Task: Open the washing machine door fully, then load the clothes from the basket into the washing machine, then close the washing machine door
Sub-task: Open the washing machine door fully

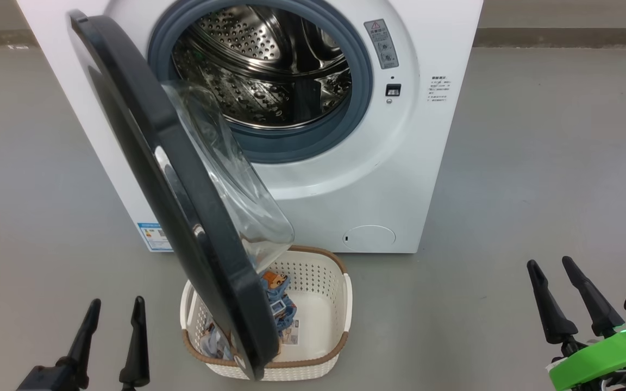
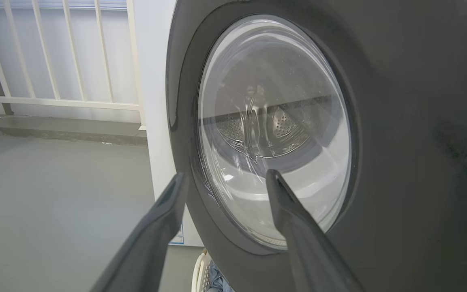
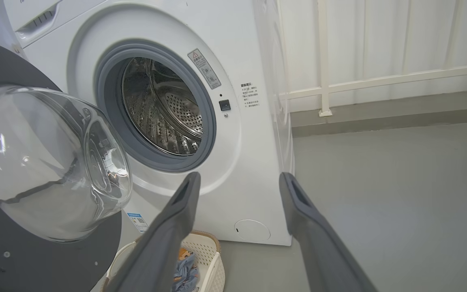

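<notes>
Washing machine door (image 1: 150, 179) stands part-open over basket (image 1: 318, 277) w/ clothes (image 1: 277, 298) inside, on floor in front of washing machine (image 1: 411, 163); left gripper (image 1: 117, 300) & right gripper (image 1: 549, 262) both released, apart from door.

Both the left gripper (image 1: 117, 300), lower left, and the right gripper (image 1: 549, 262), lower right, have two long matte black fingers (image 3: 322, 243) tapering to blunt points, hollowed along the inner face. A bright green bracket (image 1: 601, 358) sits at the right one's base.
</notes>
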Robot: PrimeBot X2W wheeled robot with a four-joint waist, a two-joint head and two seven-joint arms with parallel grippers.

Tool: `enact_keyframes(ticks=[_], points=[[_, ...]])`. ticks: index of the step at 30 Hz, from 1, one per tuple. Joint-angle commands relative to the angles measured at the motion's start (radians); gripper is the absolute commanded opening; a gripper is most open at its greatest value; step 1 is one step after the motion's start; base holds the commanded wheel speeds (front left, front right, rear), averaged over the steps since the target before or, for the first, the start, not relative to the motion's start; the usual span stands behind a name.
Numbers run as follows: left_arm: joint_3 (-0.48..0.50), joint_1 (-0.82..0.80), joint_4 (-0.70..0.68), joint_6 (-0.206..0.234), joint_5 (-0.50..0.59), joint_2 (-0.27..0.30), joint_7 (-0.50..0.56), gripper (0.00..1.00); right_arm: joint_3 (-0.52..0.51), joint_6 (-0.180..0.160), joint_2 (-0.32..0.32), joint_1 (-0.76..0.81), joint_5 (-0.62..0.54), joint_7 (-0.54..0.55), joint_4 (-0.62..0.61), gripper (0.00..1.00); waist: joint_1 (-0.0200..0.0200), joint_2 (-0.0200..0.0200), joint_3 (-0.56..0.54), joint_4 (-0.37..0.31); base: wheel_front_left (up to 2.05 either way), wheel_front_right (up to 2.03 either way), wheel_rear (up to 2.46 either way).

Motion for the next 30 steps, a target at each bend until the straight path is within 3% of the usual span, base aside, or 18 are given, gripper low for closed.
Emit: enact_keyframes(ticks=[1,30], points=[[0.035,-0.013,-0.028,-0.003,0.006,0.007,-0.009,1.00,0.005,0.002,-0.009,-0.005,-0.017,-0.012,-0.023,1.00,0.0000,0.0000,0.002,0.000,0.00,0.00,0.00],[0.031,-0.028,-0.026,-0.003,0.003,0.009,-0.009,1.00,-0.004,0.002,0.011,0.002,-0.063,-0.012,-0.016,1.00,0.0000,0.0000,0.015,0.002,0.00,0.00,0.00]])
